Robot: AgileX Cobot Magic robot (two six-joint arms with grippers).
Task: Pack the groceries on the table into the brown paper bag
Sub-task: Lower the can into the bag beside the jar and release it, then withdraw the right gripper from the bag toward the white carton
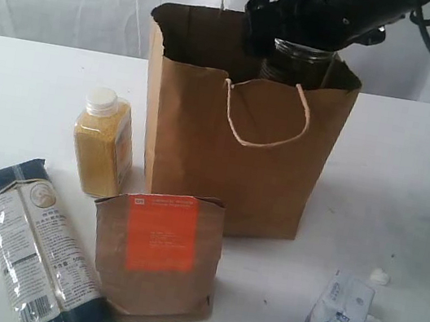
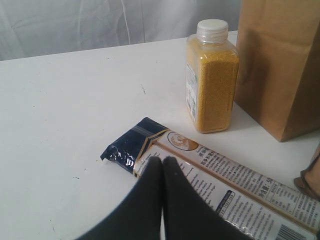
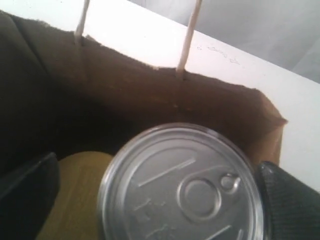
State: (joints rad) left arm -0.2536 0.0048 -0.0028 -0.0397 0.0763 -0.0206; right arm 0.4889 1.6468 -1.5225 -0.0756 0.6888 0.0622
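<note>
The brown paper bag (image 1: pixel 234 148) stands upright at the middle of the table (image 1: pixel 30 80). My right gripper (image 1: pixel 300 47) hangs over its mouth with the pull-tab can (image 1: pixel 300 62) between its fingers. In the right wrist view the can (image 3: pixel 182 185) touches one finger (image 3: pixel 287 200), while the other finger (image 3: pixel 27 190) stands well clear of it, so the right gripper (image 3: pixel 155 197) is open. A gold-lidded jar (image 3: pixel 80 195) lies deeper in the bag. My left gripper (image 2: pixel 162 162) is shut and empty above the noodle packet (image 2: pixel 230 180).
Left of the bag stands the yellow-grain bottle (image 1: pixel 104 145), with the noodle packet (image 1: pixel 35 247) in front of it. The brown orange-labelled pouch (image 1: pixel 156 254) stands before the bag. A small blue-white packet (image 1: pixel 337 318) and white scraps (image 1: pixel 380 277) lie at the front right.
</note>
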